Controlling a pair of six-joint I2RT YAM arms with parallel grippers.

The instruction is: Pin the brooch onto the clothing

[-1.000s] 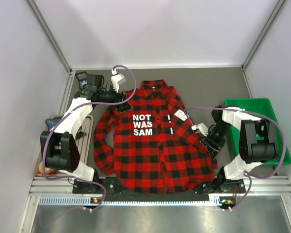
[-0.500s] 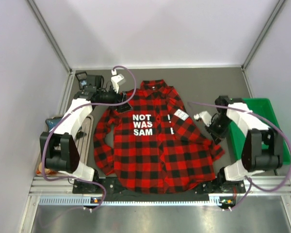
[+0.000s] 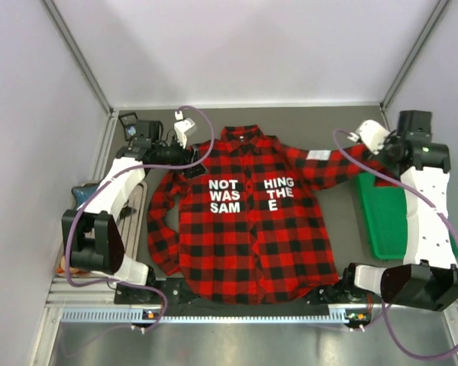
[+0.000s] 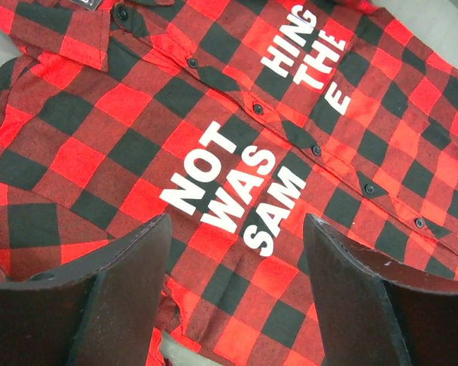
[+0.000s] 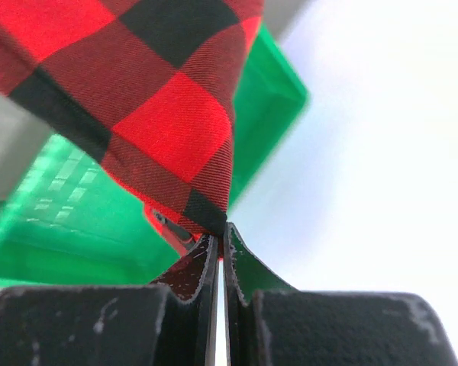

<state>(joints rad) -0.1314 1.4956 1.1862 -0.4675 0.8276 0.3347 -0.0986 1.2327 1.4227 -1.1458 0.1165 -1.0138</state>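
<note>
Clothing: we see a long-sleeved red-and-black plaid shirt [image 3: 248, 229] lying flat and face up in the middle of the grey bench [image 3: 320, 126]. Its collar points to the far side and its hem lies by the arm bases.
Lettering: white block letters [image 4: 237, 202] reading "NOT WAS SAM" sit on one chest panel and "HING THE E" on the other, with the row of dark buttons between them.
Sleeves: one plaid sleeve [image 3: 340, 164] is drawn out straight toward the far right corner and carries a small white rectangular patch [image 3: 318, 155]. The other sleeve [image 3: 159, 229] lies folded along the shirt's left side.
Right gripper: we find the right gripper [image 5: 220, 232] clenched on the end of the outstretched sleeve, with plaid cloth pinched between its closed jaws. It is raised near the far end of the green plastic bin [image 3: 389, 229].
Left gripper: the left gripper [image 4: 237, 229] is released, its dark fingers [image 4: 130, 259] spread wide with nothing between them. It hovers at the shirt's left shoulder, looking across the lettering.
Brooch: we cannot pick out the brooch in any view.
Left edge: a dark blue object [image 3: 82, 195] and a round orange-brown object [image 3: 65, 266] sit beside the left arm, well apart from the shirt.
</note>
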